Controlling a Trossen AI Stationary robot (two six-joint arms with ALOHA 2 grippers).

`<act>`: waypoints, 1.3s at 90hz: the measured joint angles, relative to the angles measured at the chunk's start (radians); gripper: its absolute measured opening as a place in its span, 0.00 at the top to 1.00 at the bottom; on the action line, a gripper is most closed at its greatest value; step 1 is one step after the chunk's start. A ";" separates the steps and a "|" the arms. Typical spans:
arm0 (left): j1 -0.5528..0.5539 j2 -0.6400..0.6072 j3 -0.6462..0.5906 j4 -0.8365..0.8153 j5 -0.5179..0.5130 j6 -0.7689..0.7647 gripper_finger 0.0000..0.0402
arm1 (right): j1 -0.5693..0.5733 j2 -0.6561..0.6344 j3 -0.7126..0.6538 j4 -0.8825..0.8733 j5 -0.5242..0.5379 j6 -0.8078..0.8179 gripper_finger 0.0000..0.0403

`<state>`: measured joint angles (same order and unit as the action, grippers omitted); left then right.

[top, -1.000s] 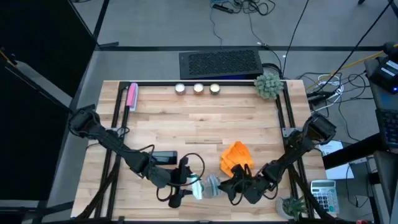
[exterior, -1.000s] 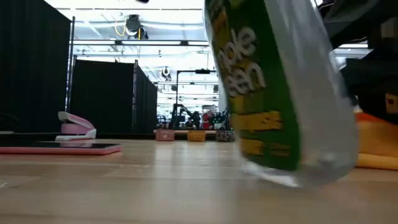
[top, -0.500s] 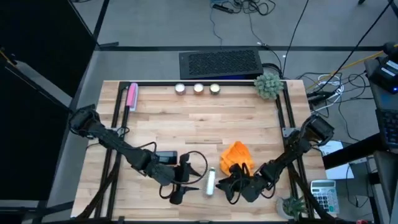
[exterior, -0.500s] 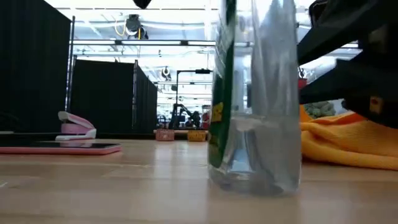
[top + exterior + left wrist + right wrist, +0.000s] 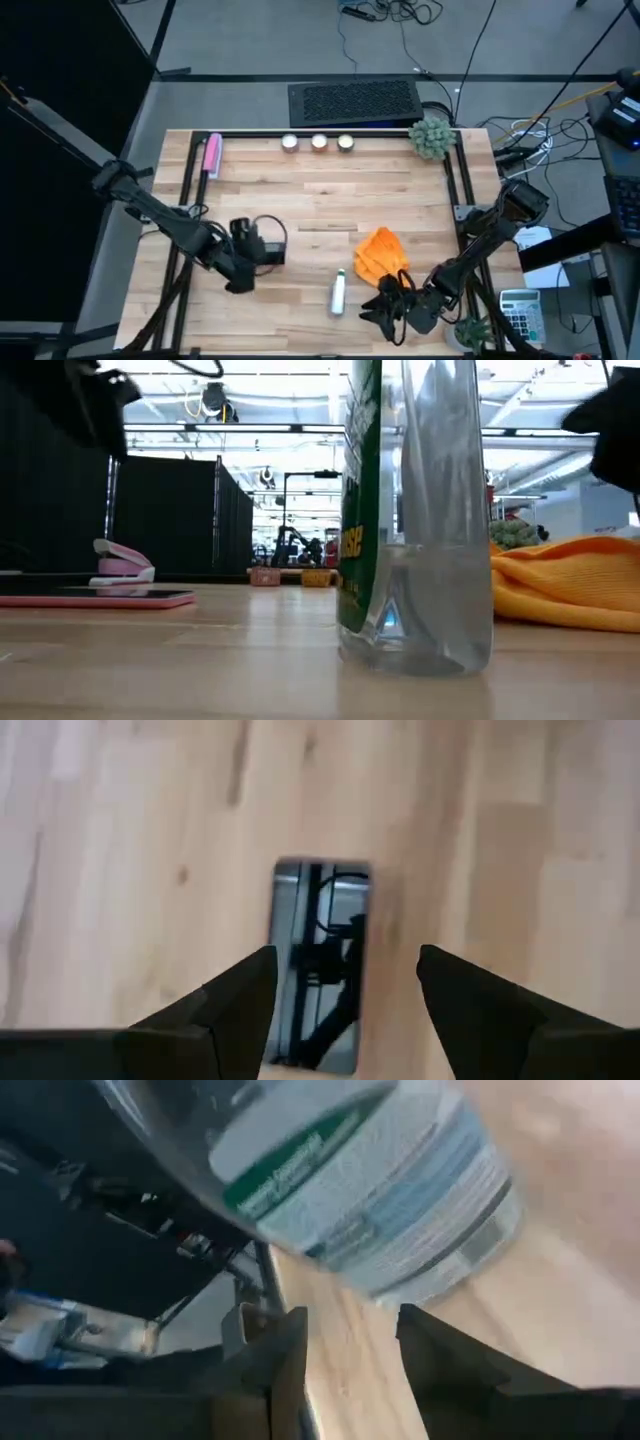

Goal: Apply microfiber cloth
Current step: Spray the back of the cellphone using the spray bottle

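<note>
A: What is seen nearest?

B: At six o'clock the right gripper [image 5: 385, 310] is held spread and empty beside the spray bottle [image 5: 339, 292].

A: And the cloth?

B: The microfiber cloth [image 5: 380, 253] lies just beyond, ungrasped. At nine o'clock the left gripper [image 5: 345, 982] is parted over the phone [image 5: 318, 960]. Wiping is judged not yet begun.

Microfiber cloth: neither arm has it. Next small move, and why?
Probably shift the right gripper the short way up-table onto the microfiber cloth and close on a fold. That gripper is open and empty, just past the cloth's near edge, beside the upright spray bottle. The left gripper, also open, hovers over the phone.
</note>
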<state>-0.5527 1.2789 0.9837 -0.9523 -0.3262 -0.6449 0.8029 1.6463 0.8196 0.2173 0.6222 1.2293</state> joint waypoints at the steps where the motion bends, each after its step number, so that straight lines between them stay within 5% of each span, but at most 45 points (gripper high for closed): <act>1: 0.000 -0.009 -0.011 0.000 0.001 -0.007 0.44 | -0.004 -0.004 0.000 -0.007 0.011 0.000 0.65; 30: -0.017 -0.224 -0.363 0.125 0.061 -0.274 0.44 | -0.229 -0.163 0.000 -0.273 0.042 -0.009 0.65; 47: -0.020 -0.230 -0.464 0.196 0.064 -0.317 0.44 | -0.469 -0.209 0.000 -0.377 -0.181 -0.042 0.65; 71: -0.024 -0.161 -0.557 0.363 0.118 -0.312 0.44 | -0.675 -0.078 0.000 -0.219 -0.471 -0.125 0.65; 117: 0.087 0.074 -0.550 0.843 0.109 -0.136 0.44 | -0.679 0.183 0.000 0.189 -0.649 -0.050 0.65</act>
<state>-0.4662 1.3528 0.4339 -0.1093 -0.2173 -0.7811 0.1242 1.8289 0.8196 0.4067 -0.0264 1.1793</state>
